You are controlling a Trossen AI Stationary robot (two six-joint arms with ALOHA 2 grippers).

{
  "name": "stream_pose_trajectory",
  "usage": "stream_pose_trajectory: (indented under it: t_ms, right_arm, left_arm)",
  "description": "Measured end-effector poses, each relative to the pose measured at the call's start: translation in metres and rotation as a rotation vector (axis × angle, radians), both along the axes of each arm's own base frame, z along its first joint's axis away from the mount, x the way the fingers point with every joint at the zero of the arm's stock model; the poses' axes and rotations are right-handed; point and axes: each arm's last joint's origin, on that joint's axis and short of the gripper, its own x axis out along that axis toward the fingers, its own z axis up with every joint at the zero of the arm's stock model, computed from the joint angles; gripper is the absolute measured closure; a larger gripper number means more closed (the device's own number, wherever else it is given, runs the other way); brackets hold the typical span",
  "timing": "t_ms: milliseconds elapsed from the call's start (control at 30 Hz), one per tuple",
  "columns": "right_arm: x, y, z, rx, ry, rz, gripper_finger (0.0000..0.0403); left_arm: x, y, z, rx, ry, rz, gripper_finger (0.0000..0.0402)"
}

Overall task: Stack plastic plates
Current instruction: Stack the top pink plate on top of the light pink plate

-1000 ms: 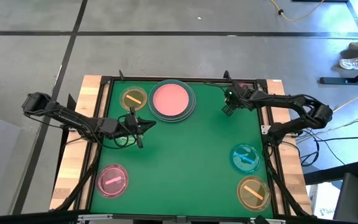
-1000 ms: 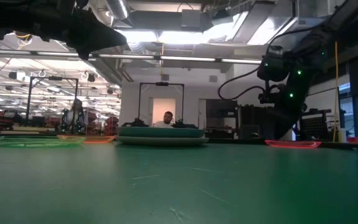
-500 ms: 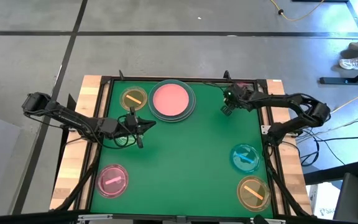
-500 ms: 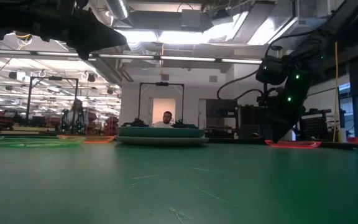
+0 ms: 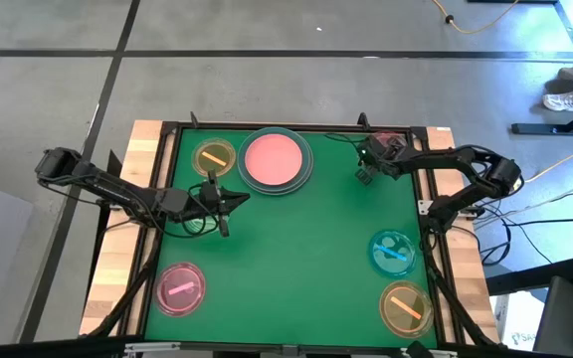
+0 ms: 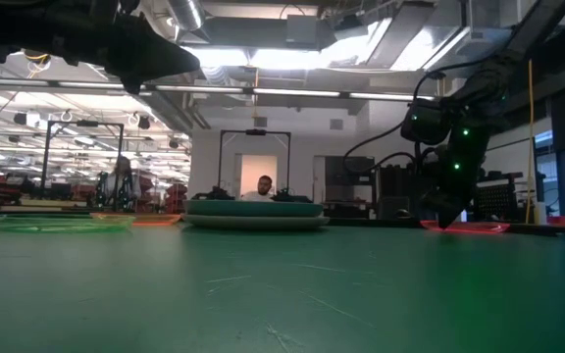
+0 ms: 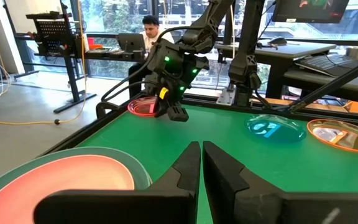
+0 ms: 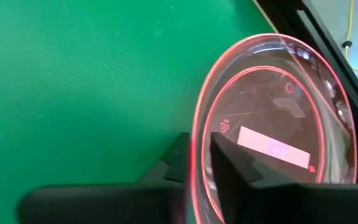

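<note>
A small translucent pink plate [image 8: 278,124] with a pale bar mark lies in the table's far right corner [image 5: 394,135]. My right gripper [image 8: 199,155] is at the plate's near rim, fingers slanting down, shut on that rim; it also shows across the table in the left wrist view [image 7: 174,114]. My left gripper [image 5: 235,198] hovers shut above the mat, near the big pink plate [image 5: 275,157] that sits inside a teal one [image 5: 306,171]. Other small plates lie flat: yellow [image 5: 214,157], pink [image 5: 179,288], blue [image 5: 394,252], orange-yellow [image 5: 406,306]. My right gripper pinches the small pink plate's rim [image 8: 197,124] on its near side, one finger [image 8: 232,163] inside the dish and one [image 8: 178,157] outside. The fingers come from above, slanting down. In the low view the plate [image 6: 464,227] still lies flat on the mat.
The black frame rail [image 5: 421,169] runs close beside the pink plate on the right, with the far rail just behind it. The big plate stack [image 6: 255,213] stands at the far middle. The mat's centre [image 5: 306,239] is bare green. A person sits in the room beyond the table.
My right gripper has come down toward the small pink plate in the far right corner, its arm drawing back a little toward the table's right edge. The left arm and all the plates have stayed where they were.
</note>
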Motion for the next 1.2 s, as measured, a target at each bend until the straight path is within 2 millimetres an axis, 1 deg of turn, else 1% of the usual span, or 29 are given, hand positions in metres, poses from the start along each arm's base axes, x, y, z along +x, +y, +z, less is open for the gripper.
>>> stream_pose_trajectory:
  t_ms: [67, 100, 267, 367, 433, 567, 867, 1033, 1200]
  right_arm:
    - [0.0, 0.0, 0.0, 0.008, -0.002, 0.01, 0.0386]
    - [0.0, 0.0, 0.0, 0.014, -0.002, 0.02, 0.0394]
    - [0.001, 0.001, 0.0, 0.014, 0.0, 0.038, 0.039]
    - [0.006, 0.008, 0.005, -0.004, 0.002, 0.092, 0.04]
    - [0.011, 0.014, 0.011, -0.023, -0.008, 0.14, 0.0399]
    - [0.026, 0.029, 0.027, -0.062, -0.061, 0.234, 0.04]
    - [0.072, 0.068, 0.068, -0.118, -0.207, 0.555, 0.0401]
    - [0.092, 0.088, 0.082, -0.151, -0.377, 0.77, 0.0402]
    - [0.11, 0.097, 0.086, -0.158, -0.563, 0.892, 0.0402]
  left_arm:
    - [0.0, 0.0, 0.0, 0.0, 0.0, 0.0, 0.039]
    - [0.0, 0.0, 0.0, 0.0, 0.0, 0.0, 0.039]
    - [0.0, 0.0, 0.0, 0.0, 0.0, 0.0, 0.039]
    - [0.0, 0.0, 0.0, 0.0, 0.0, 0.0, 0.039]
    - [0.0, 0.0, 0.0, 0.0, 0.0, 0.0, 0.039]
    - [0.0, 0.0, 0.0, 0.0, -0.001, 0.004, 0.039]
    - [0.0, 0.0, 0.0, 0.0, -0.001, 0.004, 0.039]
    - [0.0, 0.0, 0.0, 0.0, -0.001, 0.004, 0.039]
    - [0.0, 0.0, 0.0, 0.0, -0.003, 0.004, 0.039]
